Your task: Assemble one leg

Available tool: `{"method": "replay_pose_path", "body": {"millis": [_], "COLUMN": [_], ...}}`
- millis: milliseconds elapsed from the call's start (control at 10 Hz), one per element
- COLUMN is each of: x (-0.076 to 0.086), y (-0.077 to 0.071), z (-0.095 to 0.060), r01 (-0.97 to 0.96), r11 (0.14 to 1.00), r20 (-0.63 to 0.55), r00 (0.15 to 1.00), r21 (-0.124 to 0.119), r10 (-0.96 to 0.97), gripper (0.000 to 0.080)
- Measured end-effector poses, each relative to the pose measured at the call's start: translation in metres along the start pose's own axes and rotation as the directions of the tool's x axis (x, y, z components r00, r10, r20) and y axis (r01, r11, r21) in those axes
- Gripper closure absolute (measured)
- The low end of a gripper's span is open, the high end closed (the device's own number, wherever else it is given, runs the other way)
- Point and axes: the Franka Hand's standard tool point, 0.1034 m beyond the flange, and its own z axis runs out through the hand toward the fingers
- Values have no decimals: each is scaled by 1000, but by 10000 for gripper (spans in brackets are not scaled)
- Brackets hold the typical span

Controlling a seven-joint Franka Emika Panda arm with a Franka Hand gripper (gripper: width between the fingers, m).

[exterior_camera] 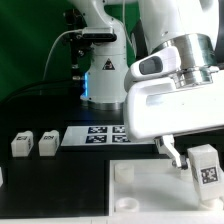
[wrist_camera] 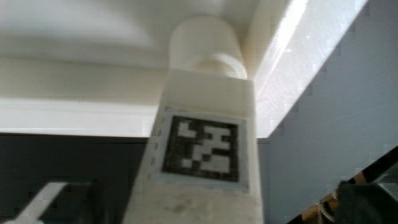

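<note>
A leg, a small white post with a code tag, stands upright at the right end of the large white panel. My gripper hangs over it, jaws open, one finger a small gap to the leg's left and the other hidden. In the wrist view the leg runs up the middle, its rounded end against the panel. My gripper straddles the leg, with a dark finger off its side and not touching it.
Two more legs lie at the exterior view's left on the black table. The marker board lies behind the panel. The arm's base stands at the back.
</note>
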Motion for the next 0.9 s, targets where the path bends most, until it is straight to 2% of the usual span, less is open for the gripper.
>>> {"method": "replay_pose_path", "body": {"millis": [100, 200, 300, 400, 500, 600, 800, 900], "x": [0, -1, 11, 9, 13, 7, 9, 5], "y": [0, -1, 3, 3, 4, 1, -3, -6], "z": [0, 1, -3, -2, -2, -5, -4, -7], "r01": [0, -3, -4, -12, -19, -34, -59, -75], "r11": [1000, 1000, 1000, 999, 999, 997, 994, 991], "r20": [3, 79, 100, 250, 316, 444, 572, 645], "r00": [1000, 997, 995, 968, 949, 896, 820, 764], "r21": [0, 13, 14, 38, 50, 71, 97, 108], "r10": [0, 2, 3, 2, 2, -1, -7, -13], "gripper": [150, 150, 150, 150, 150, 150, 150, 150]}}
